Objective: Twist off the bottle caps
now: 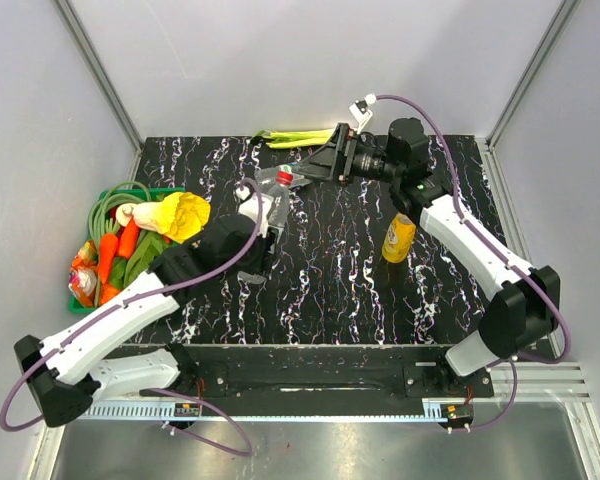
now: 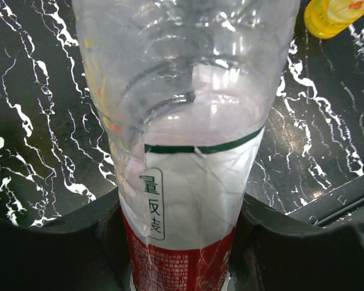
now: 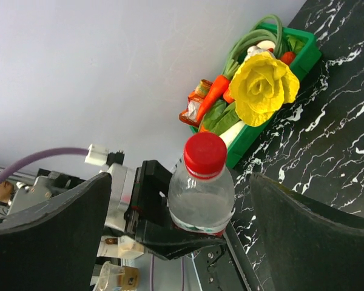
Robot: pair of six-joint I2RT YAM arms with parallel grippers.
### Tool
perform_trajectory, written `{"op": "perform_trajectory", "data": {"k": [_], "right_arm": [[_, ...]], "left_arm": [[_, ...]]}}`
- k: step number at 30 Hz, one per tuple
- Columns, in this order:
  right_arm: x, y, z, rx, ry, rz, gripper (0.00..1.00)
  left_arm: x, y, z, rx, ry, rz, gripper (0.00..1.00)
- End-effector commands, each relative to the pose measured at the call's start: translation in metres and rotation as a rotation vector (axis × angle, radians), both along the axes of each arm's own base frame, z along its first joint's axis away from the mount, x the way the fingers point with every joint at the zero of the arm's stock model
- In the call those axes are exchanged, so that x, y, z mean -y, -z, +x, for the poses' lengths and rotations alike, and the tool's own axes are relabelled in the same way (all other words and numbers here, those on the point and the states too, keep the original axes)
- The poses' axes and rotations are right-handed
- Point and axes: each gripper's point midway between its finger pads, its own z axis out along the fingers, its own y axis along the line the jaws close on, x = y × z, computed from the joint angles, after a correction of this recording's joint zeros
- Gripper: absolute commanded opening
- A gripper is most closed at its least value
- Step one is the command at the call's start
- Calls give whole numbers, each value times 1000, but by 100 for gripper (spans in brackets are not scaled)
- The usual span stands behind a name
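A black desk [image 1: 330,270] veined with white is seen from above, with two white robot arms reaching in from its near edge. The left pincer [image 1: 265,212] is clenched on a clear red-labelled bottle [image 1: 272,195] near the middle of the desk. In the left wrist view its two dark fingers [image 2: 79,242] press on either side of the red and white label, and the clear ribbed body [image 2: 188,121] fills most of the picture. Whether the bottle's base touches the desk cannot be told.

The red cap [image 1: 284,177] sits on the bottle's neck and points toward the right arm. The right pincer [image 1: 305,175] is at the cap end, its fingers spread wide. In the right wrist view, the cap [image 3: 205,154] stands in the gap between the two dark fingers [image 3: 54,230], with space on both sides and no contact, so the right pincer [image 3: 179,182] is released and grasps nothing.

A small yellow-orange juice bottle [image 1: 398,237] stands upright on the desk under the right arm, well apart from the held bottle. It also shows in the top right corner of the left wrist view [image 2: 340,15].

At the desk's left edge sits a green basket [image 1: 108,195] with carrots [image 1: 108,250], green stalks and a yellow leafy head [image 1: 185,215]. A long yellow-green item [image 1: 290,135] lies at the far edge.
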Motion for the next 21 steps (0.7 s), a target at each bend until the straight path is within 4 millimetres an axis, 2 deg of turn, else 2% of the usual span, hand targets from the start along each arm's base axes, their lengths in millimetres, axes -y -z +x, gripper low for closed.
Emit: {"op": "perform_trajectory", "data": {"k": [1, 5, 9, 12, 21], "right_arm": [[-13, 0, 3, 0, 9, -28, 100], [-17, 12, 10, -53, 24, -39, 100], [-19, 16, 11, -71, 25, -40, 97], [-20, 17, 12, -75, 28, -40, 91], [-26, 18, 8, -94, -9, -23, 61]], "left_arm": [[-2, -16, 10, 58, -65, 53, 14], [5, -15, 8, 61, -58, 74, 14], [10, -16, 6, 65, -45, 75, 14], [13, -15, 5, 65, -38, 90, 14], [15, -8, 4, 54, -33, 127, 15]]}}
